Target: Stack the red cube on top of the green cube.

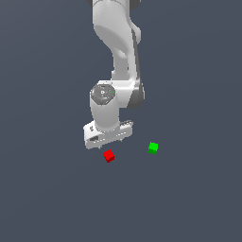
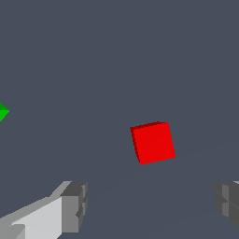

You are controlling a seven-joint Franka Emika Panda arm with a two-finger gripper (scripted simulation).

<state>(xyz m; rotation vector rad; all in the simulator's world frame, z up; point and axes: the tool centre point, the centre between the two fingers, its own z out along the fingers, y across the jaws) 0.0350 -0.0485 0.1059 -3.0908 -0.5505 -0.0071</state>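
The red cube lies on the dark grey floor, just below and in front of my white gripper. The green cube lies apart from it, toward the exterior view's right. In the wrist view the red cube sits ahead of the gap between my two fingers, untouched. Only a corner of the green cube shows at the picture's edge. My gripper is open and empty, hovering a little above the floor.
The plain dark grey floor spreads all around both cubes. The white arm rises behind the gripper.
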